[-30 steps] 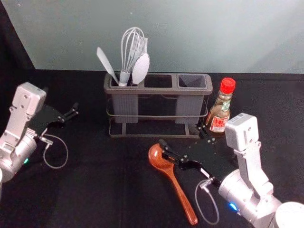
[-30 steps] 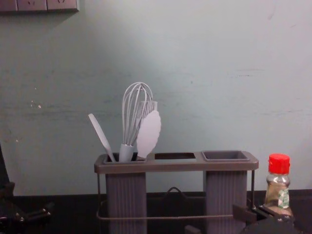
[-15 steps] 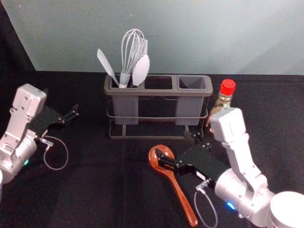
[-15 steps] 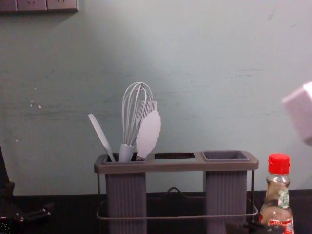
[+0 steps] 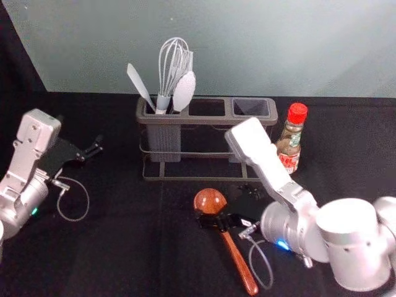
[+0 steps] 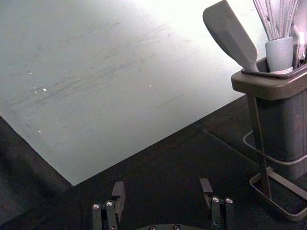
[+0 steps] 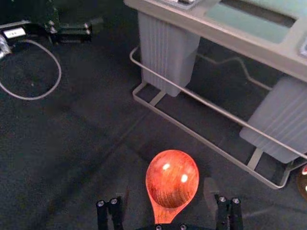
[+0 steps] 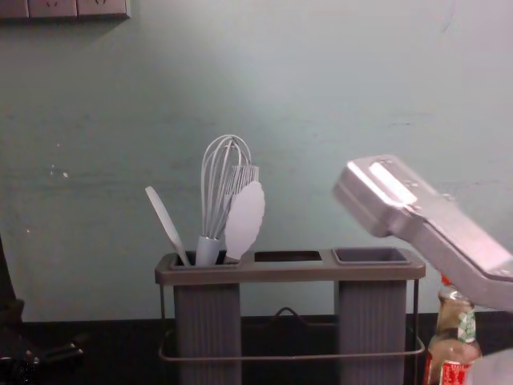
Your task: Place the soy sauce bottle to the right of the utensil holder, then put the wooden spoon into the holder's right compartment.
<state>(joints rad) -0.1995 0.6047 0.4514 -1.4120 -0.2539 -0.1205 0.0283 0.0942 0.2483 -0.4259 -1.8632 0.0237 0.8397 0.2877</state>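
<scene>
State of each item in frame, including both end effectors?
Soy sauce bottle: upright, red cap on.
Wooden spoon: lying down, bowl up.
Utensil holder: standing.
Left compartment: utensils inside.
Right compartment: no utensil inside.
Whisk: wires up.
Left end effector: open.
Right end effector: open, spoon between its fingers.

wall [image 5: 247,49] bright | cloth [image 5: 124,247] dim | twin glints on wooden spoon [image 7: 171,179]

1 holder [image 5: 204,119], 2 cups [image 8: 208,329], 1 whisk [image 8: 208,250], 3 other utensils [image 8: 244,220], 1 wdn spoon [image 5: 210,199], 1 soy btl [image 5: 297,114]
</scene>
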